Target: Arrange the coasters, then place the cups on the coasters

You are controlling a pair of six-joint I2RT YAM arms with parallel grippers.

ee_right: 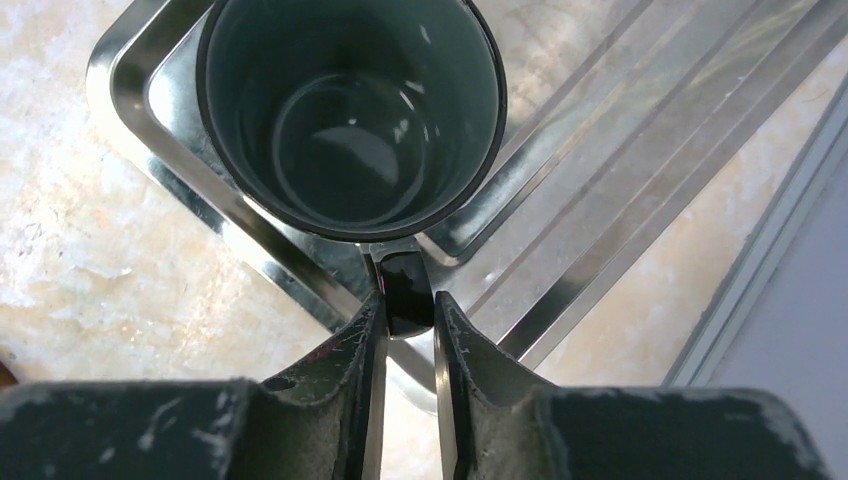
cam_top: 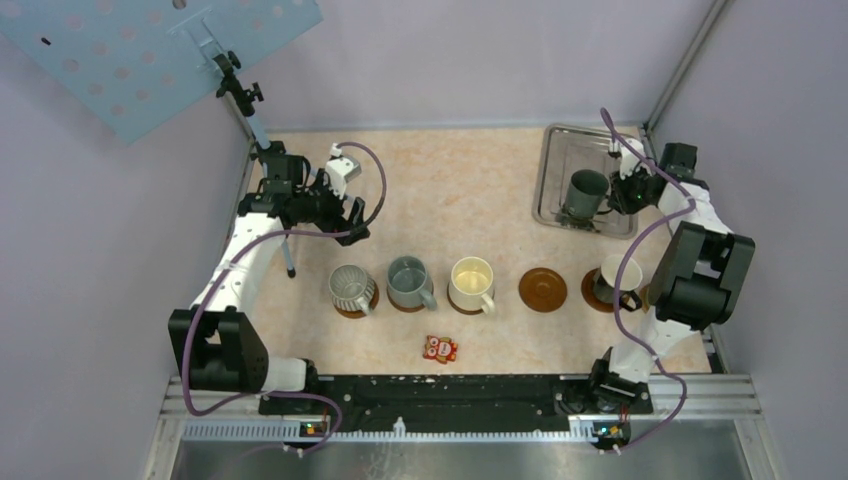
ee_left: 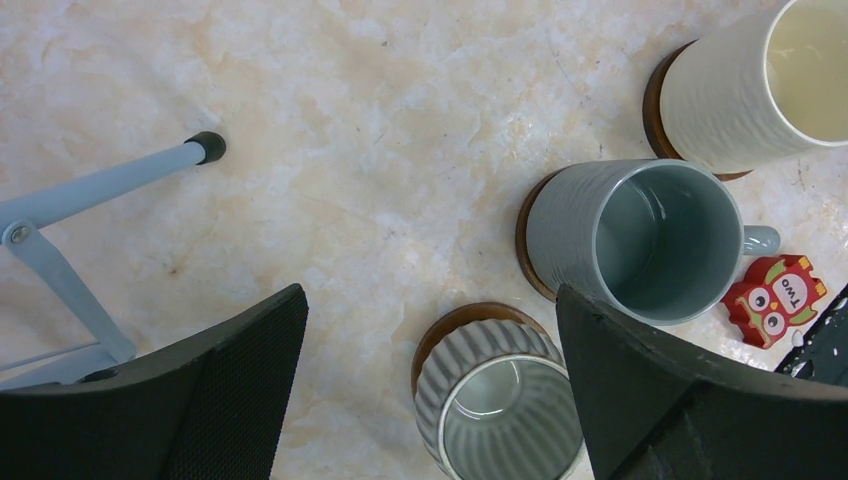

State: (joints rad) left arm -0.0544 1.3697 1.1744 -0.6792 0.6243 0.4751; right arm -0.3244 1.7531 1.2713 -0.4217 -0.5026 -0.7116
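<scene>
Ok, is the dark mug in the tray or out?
In: the dark mug stands upright in the tray, handle within the right gripper.

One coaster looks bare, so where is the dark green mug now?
Top view: the dark green mug stands in the metal tray, far right, its handle at the tips of the right pincer.

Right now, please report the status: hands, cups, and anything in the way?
Left hand open, empty. Right hand astride handle of dark green mug, grip unclear. Mug in tray; one coaster bare. Nothing seen in the way.
</scene>
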